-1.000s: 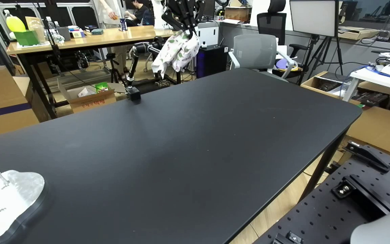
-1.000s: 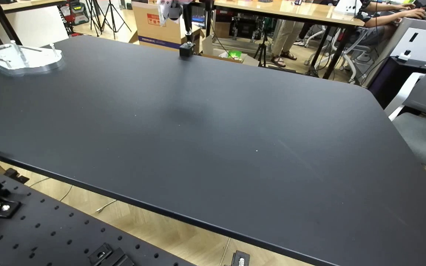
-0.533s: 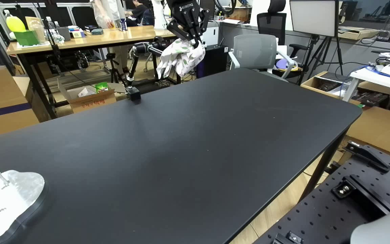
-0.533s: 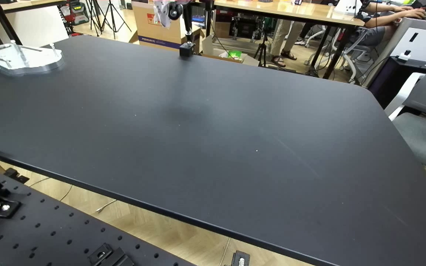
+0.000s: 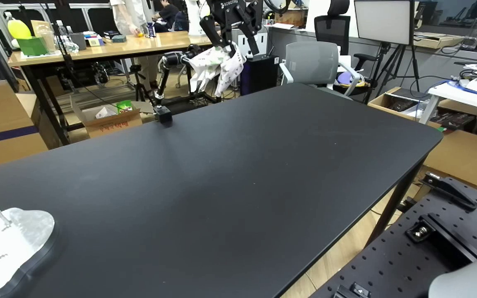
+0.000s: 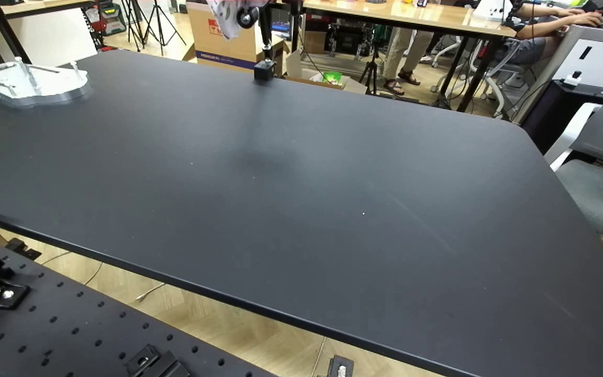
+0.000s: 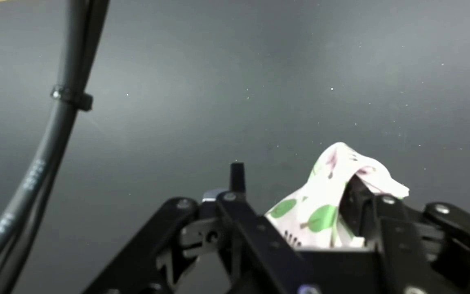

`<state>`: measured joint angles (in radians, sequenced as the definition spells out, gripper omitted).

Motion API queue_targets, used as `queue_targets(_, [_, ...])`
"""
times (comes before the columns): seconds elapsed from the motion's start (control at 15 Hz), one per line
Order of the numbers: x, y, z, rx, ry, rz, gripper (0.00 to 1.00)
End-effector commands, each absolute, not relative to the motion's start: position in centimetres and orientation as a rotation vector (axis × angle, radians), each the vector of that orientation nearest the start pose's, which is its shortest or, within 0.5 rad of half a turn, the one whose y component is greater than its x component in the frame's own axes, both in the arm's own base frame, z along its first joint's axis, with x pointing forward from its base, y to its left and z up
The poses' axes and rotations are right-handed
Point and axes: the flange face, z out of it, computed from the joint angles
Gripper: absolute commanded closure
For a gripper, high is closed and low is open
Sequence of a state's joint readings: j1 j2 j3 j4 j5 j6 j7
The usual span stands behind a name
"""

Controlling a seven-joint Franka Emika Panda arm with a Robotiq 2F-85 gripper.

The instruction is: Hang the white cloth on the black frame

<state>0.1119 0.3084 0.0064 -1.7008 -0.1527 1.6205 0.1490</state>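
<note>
The white cloth (image 5: 211, 62), printed with green leaves and pink shapes, hangs in folds past the table's far edge in an exterior view. The black frame (image 5: 164, 78) rises from a clamp on that edge; the cloth covers the end of its side arm. Whether the cloth bears on that arm cannot be told. My gripper (image 5: 243, 50) is above, jaws apart. In the wrist view the cloth (image 7: 320, 216) drapes around the right-hand finger, while the left finger (image 7: 237, 177) stands away from it. Another exterior angle shows the cloth's lower part (image 6: 226, 18) beside the frame's knob (image 6: 247, 17).
A dark table (image 5: 238, 198) fills the foreground. On it lies a pale plate with upright pegs (image 5: 27, 225). Beyond are an open cardboard box (image 5: 112, 124), a wooden desk (image 5: 168, 41) and a grey chair (image 5: 311, 62). A cable (image 7: 55, 122) crosses the wrist view.
My gripper has come down slightly and to the right, and its jaws have gone from shut on the cloth to apart. The cloth has shifted and hangs in two separated folds.
</note>
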Motion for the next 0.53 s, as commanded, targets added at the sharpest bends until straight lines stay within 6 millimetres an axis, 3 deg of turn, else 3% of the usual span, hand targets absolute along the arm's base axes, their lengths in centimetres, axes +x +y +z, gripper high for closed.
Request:
queue_targets(0.0, [58.8, 5.4, 41.6, -3.265, -0.022, 0.562, 0.10])
queue_targets(0.13, [58.7, 5.5, 42.5, -3.265, -0.038, 0.532, 0.01])
queue_targets(0.47, [58.4, 5.6, 44.0, -3.257, -0.057, 0.488, 0.00])
